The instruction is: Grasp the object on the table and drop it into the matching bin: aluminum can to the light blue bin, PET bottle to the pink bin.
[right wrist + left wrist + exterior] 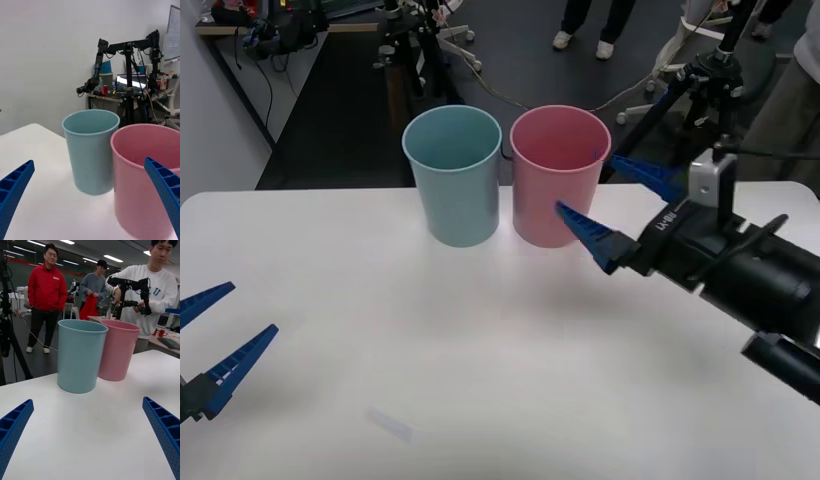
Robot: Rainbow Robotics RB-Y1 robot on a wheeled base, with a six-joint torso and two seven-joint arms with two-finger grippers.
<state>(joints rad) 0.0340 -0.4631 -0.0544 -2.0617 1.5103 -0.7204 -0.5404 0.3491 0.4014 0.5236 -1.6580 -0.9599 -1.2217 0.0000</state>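
**A:** ok so where's the right gripper [612, 210] sitting? Trying to work out how to do this step properly.

**B:** It's up off the table [480, 340] with its blue fingers spread wide and nothing between them. Just past its fingertips is the pink bin [560, 175], and one step further over, touching or nearly touching that, is the light blue bin [453, 172]. Both stand upright.

**A:** and the can?

**B:** That's the thing, I can't find an aluminum can anywhere on the tabletop. The blue bin's inside isn't visible to the bottom, so my guess is it's either already dropped in or just out of sight. Can't say which.

**A:** so what would you do with the arm?

**B:** If the drop is done, I'd pull straight back and up, away from the pink rim, since that near finger is close enough to clip it and tip the bin. Keep the fingers spread, no swinging sideways.

**A:** left side?

**B:** left gripper [208, 335] is parked well above the table at the near edge, fingers apart too, well away from both bins. Leave it.
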